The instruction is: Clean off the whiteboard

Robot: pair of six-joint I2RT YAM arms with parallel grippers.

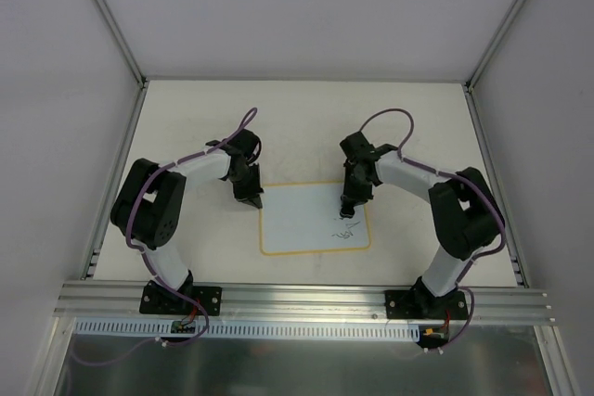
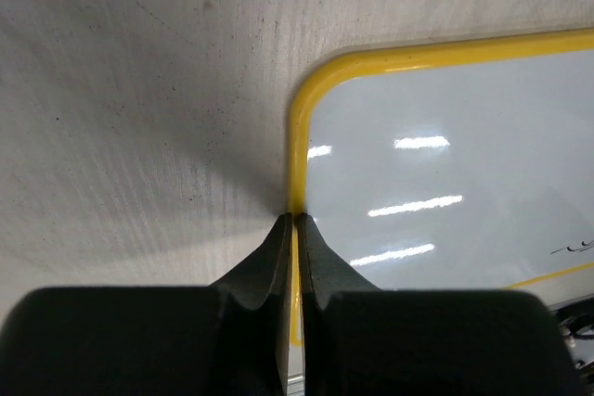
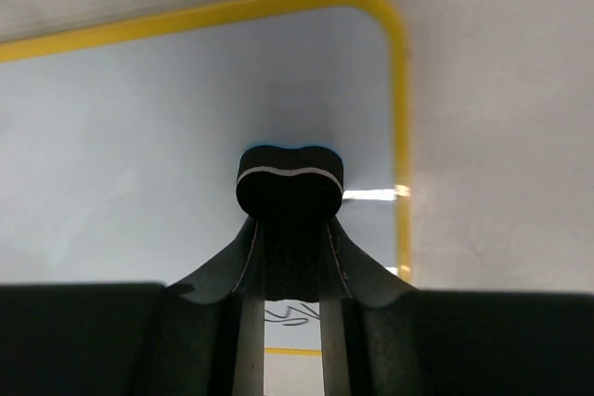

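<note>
Left gripper (image 2: 294,218) is sitting fully closed, empty, tips at the yellow rim of the whiteboard (image 1: 297,224). Right gripper (image 3: 288,224) is clamping a small black eraser (image 3: 290,181) near the scribbles (image 1: 343,233)

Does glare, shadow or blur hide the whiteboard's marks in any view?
Left wrist: bright streaks glare on the whiteboard, clear of the scribbles; shut left gripper dark and soft near the lens. Right wrist: soft shadow around the black eraser in the right gripper. Top external: even light, scribbles small but visible.

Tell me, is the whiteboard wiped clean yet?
Not fully. The whiteboard has dark scribbles near its near-right corner; the rest looks white.
</note>
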